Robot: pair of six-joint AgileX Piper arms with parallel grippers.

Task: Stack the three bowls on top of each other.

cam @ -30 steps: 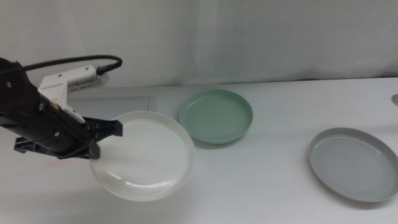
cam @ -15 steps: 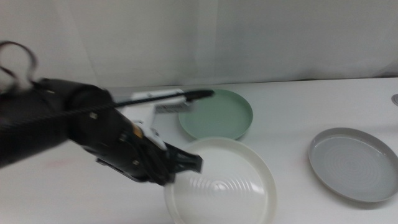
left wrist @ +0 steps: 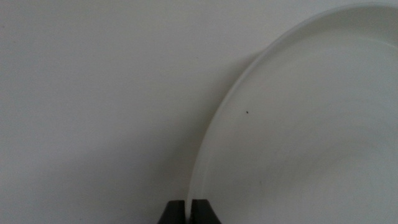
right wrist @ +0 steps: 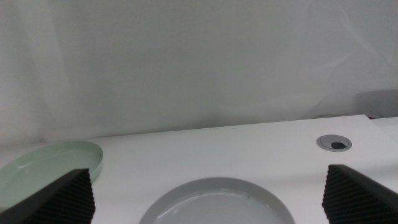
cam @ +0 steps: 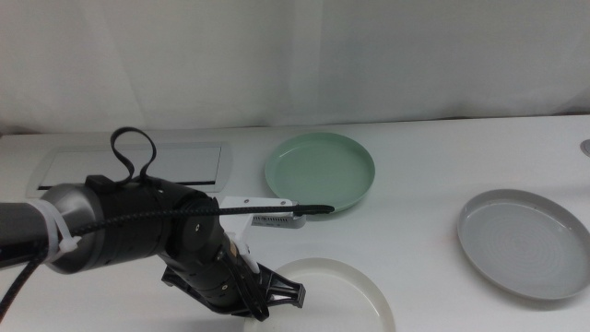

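Observation:
My left gripper [cam: 277,297] is shut on the rim of the cream-white bowl [cam: 336,293], which sits low at the front middle of the table, partly cut off by the picture's edge. In the left wrist view the two jaws pinch that bowl's rim [left wrist: 205,155]. The mint-green bowl [cam: 320,171] rests at the back middle. Far to the right lies the grey bowl [cam: 525,242] with concentric rings. The right wrist view shows the grey bowl [right wrist: 217,202] just ahead of my right gripper [right wrist: 211,199], whose jaws stand wide open, and the green bowl [right wrist: 46,167] off to one side.
A flat white panel [cam: 129,166] with a dark slot lies at the back left. A round grommet hole [right wrist: 334,143] sits in the table near the back right. A white curtain closes off the back.
The left arm has swung from the left toward the front middle and lowered, carrying the cream-white bowl from beside the panel down toward the front edge. The green and grey bowls have not moved.

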